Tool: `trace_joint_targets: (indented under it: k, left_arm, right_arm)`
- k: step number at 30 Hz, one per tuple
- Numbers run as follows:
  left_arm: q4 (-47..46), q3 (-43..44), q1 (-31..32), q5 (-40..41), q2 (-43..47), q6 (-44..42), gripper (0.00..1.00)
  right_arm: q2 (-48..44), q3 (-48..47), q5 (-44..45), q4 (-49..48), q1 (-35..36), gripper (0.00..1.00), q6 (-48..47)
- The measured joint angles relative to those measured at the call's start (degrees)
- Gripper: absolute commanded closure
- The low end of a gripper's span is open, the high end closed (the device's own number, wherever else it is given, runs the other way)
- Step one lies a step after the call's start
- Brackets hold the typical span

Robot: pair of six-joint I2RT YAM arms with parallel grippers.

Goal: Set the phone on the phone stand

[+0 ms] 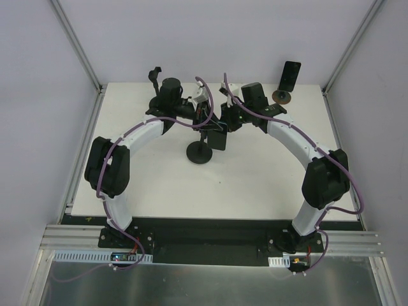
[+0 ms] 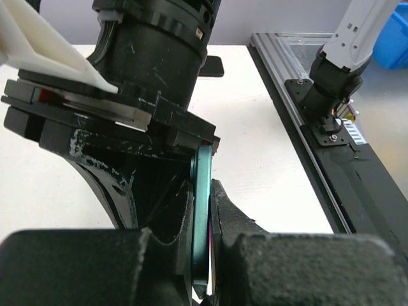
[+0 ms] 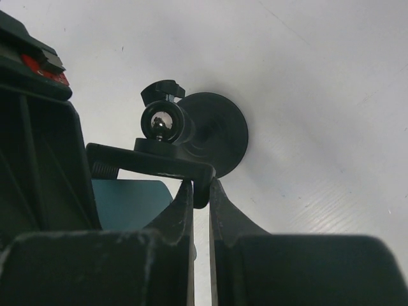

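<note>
Not done yet, as I read it. The phone [image 2: 202, 223] stands edge-on between the fingers of my left gripper [image 2: 204, 189], which is clenched on it. It sits right up against the stand's cradle [image 3: 150, 160]; whether it is seated there I can't tell. My right gripper [image 3: 201, 191] is pinched on the cradle's end lip, steadying the stand [image 3: 213, 134] (its round base looks flat on the table [image 1: 255, 185]). What's left is to seat the phone, let go, and back both arms off. Both arms reach forward and bend inward, wrists meeting over mid-table. The left wrist points across toward the right arm's side.
</note>
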State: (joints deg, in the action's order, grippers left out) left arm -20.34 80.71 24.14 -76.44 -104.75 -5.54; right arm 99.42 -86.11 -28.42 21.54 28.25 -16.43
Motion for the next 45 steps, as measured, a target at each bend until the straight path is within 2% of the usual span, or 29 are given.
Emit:
trace_joint_targets:
  k: [11,22,25,28,30,35,38,42,45]
  left_arm:
    - [-0.04,-2.23,-0.24,2.51,1.73,-0.15,1.0]
    - [3.72,-0.63,-0.48,1.88,1.68,0.07,1.0]
    - [3.93,-0.96,-0.48,3.78,2.01,-0.48,1.0]
    - [2.86,-4.24,-0.48,9.07,4.35,-0.68,1.0]
    - [1.07,-8.33,-0.46,14.86,7.3,-0.42,1.0]
    - [-3.5,-15.13,0.33,27.1,11.5,1.44,1.0]
    - [-6.23,-18.71,1.07,36.26,13.9,2.47,1.0]
    - [-11.47,-23.96,4.48,44.65,16.94,3.45,1.0]
    - [-13.62,-25.77,6.73,48.78,17.79,3.74,1.0]
  right_arm:
    - [-0.13,0.39,-0.61,-0.33,-0.02,0.99,-0.44]
    - [-0.13,-1.7,-1.77,4.72,0.07,0.99,-5.25]
    - [-0.33,-1.16,-0.17,3.41,0.13,1.0,-4.39]
    - [-3.56,4.17,3.52,-2.08,0.57,1.0,-0.85]
    - [-6.47,8.2,8.39,-5.86,1.95,1.0,1.57]
    - [-10.4,14.21,26.95,-12.85,8.2,1.0,7.85]
    - [-11.06,15.28,40.0,-13.99,13.09,1.0,13.49]
    - [-10.95,16.76,59.8,-14.86,20.28,1.0,20.79]
    - [-10.21,17.03,70.6,-14.12,24.04,1.0,24.63]
